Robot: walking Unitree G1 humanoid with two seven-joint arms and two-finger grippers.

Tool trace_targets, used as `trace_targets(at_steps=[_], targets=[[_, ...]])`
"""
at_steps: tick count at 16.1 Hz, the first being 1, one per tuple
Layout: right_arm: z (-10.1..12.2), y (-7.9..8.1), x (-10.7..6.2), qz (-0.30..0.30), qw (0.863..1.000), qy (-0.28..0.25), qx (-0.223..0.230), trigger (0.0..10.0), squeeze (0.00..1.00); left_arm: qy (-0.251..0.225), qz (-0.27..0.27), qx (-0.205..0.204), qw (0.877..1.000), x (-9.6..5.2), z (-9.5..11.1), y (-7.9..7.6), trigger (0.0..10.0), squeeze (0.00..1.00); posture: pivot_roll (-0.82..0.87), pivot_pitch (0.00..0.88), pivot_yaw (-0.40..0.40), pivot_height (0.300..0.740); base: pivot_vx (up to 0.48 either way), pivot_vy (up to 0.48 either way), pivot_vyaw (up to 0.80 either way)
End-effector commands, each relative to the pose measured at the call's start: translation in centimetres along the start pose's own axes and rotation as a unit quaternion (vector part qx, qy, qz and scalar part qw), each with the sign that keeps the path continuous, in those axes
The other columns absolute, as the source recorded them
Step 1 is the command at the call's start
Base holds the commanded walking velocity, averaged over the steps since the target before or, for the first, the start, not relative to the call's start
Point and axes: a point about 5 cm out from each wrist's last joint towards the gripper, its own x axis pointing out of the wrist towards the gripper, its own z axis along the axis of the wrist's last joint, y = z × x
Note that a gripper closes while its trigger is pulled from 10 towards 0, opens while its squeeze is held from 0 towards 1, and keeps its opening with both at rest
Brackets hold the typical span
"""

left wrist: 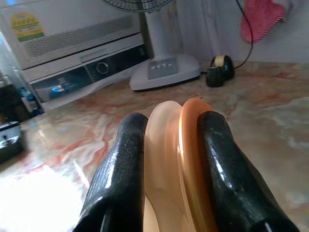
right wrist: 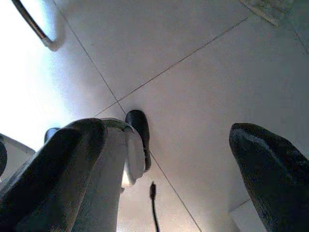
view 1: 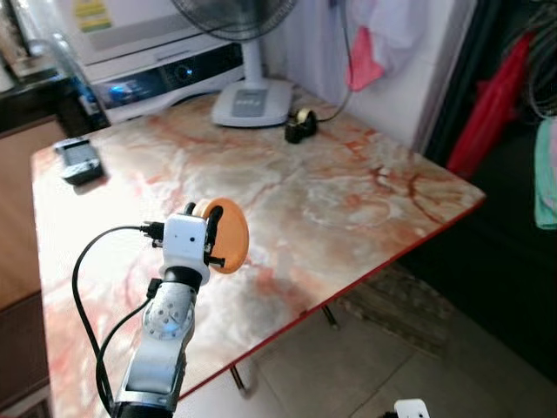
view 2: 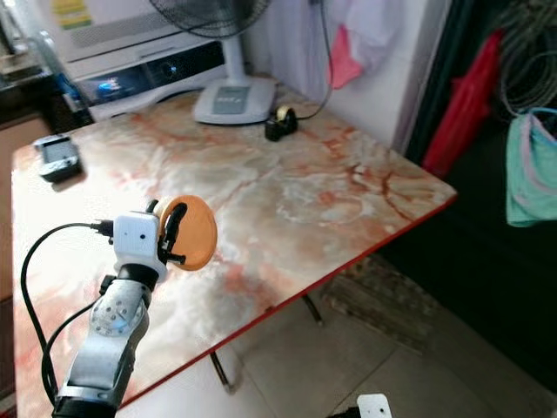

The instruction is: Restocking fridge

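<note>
Left gripper (view 1: 211,235) clamped on orange disc (view 1: 228,235), held above tabletop (view 1: 348,200) near its front edge. Right gripper (right wrist: 166,159) hangs open, empty, over floor. Fridge out of sight; carry and stocking remain, I judge.

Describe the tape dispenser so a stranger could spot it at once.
Find the marble-patterned table, then the white fan base at its far edge. The tape dispenser sits on the tabletop just right of that base: small, black, holding a yellowish roll, unlike the flat grey device across the table.
</note>
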Motion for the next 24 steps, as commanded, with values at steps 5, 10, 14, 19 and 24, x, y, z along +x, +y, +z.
trace_targets(at_steps=[5,10,14,19,24], targets=[[0.1,0.4,0.1,0.001,1.0,0.003,0.003,10.0,0.0,-0.004,0.016,0.016,1.0,0.1,0.0,0.5,10.0,0.0,-0.05,0.0,0.062,0.74,0.0,0.0,-0.8],[0.3,0.7,0.1,0.004,1.0,0.0,0.003,10.0,0.0,-0.011,0.012,0.007,1.0,0.5,0.2,0.4,10.0,0.0,-0.05,0.0,0.056,0.74,0.0,-0.158,-0.8],[0.4,1.0,0.2,0.006,1.0,-0.002,0.004,10.0,0.0,-0.01,0.008,0.003,1.0,0.5,0.2,0.2,10.0,0.0,-0.06,0.0,0.057,0.74,0.0,0.0,-0.8],[0.5,1.1,0.2,0.005,1.0,0.0,0.0,10.0,0.0,-0.013,0.001,-0.006,1.0,0.5,0.2,-0.2,10.0,0.0,-0.06,0.0,0.04,0.74,0.0,0.0,-0.8],[0.7,0.9,0.3,0.002,1.0,-0.003,-0.003,10.0,0.0,-0.02,-0.007,-0.017,1.0,1.0,0.5,-0.8,10.0,0.0,-0.07,0.0,0.018,0.74,0.0,0.0,-0.8]])
